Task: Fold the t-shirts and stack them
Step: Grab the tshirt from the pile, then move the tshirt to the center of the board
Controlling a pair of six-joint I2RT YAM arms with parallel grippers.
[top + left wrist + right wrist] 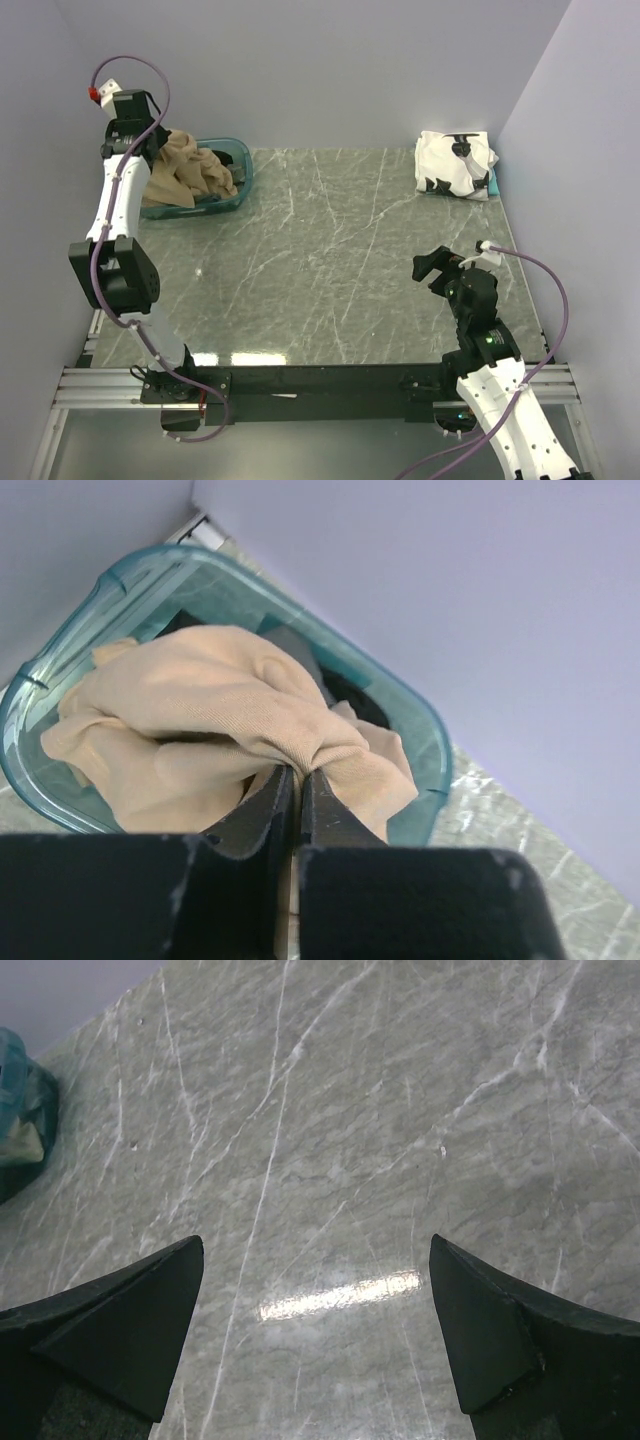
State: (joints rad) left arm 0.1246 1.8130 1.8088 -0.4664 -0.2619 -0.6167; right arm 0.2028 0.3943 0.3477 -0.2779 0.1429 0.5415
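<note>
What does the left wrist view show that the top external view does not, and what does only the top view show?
Only the left wrist view: the left gripper shut on a fold of the tan shirt; from above, the arm hides this grip.
Only the top view: the folded white shirt at the far right corner of the table, and the right gripper, open and holding nothing.
Both: the tan shirt heaped in the teal bin.

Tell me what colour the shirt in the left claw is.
Plain tan shirt, pinched by the left claw; clearest in the left wrist view.
</note>
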